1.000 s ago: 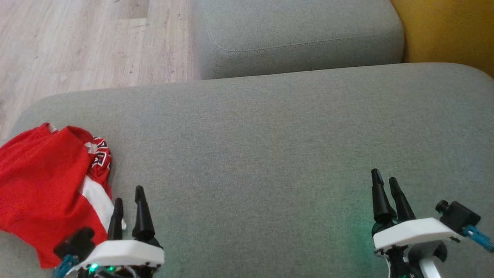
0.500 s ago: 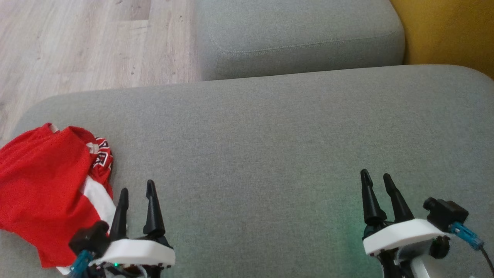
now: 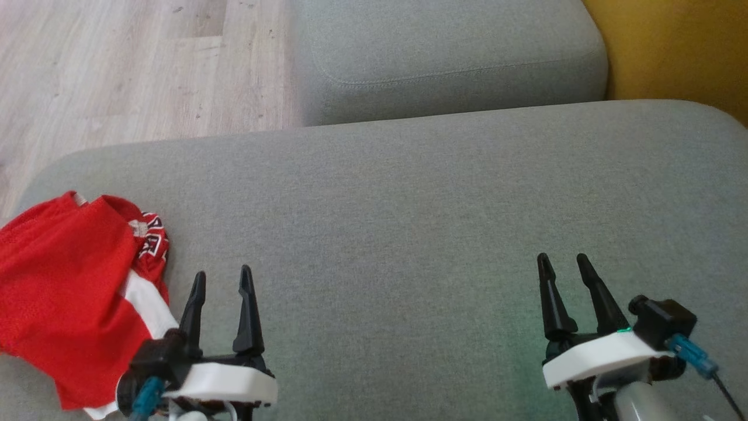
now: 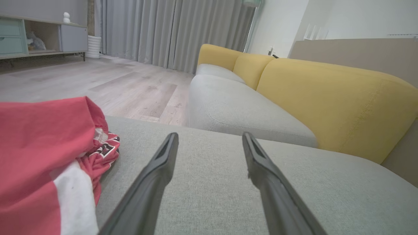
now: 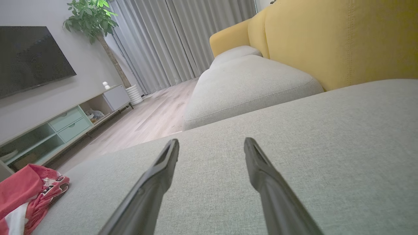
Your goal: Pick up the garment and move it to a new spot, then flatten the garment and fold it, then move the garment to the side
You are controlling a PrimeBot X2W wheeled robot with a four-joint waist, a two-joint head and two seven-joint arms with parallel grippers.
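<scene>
**Red jersey crumpled at the sofa's left edge, both grippers open beside it**

A red jersey [image 3: 64, 292] lies bunched at the lower left of the head view, on a grey sofa cushion [image 3: 409, 204]. Its long axis runs roughly top to bottom of the frame. A lettered, crumpled end points to the upper right, and a white stripe shows along its right side.

The left gripper [image 3: 222, 272] sits just right of the jersey with its fingers apart, holding nothing. The right gripper [image 3: 561, 257], at the lower right, is also spread and holds nothing.

Since a second ago both grippers have drifted toward the frame's centre, while the jersey lies as before.

Beyond are a second grey cushion [image 3: 450, 52], a yellow backrest [image 3: 672, 47], a pale wood floor [image 3: 117, 70], grey curtains [image 4: 147, 29] and a wall television [image 5: 29, 55].
</scene>
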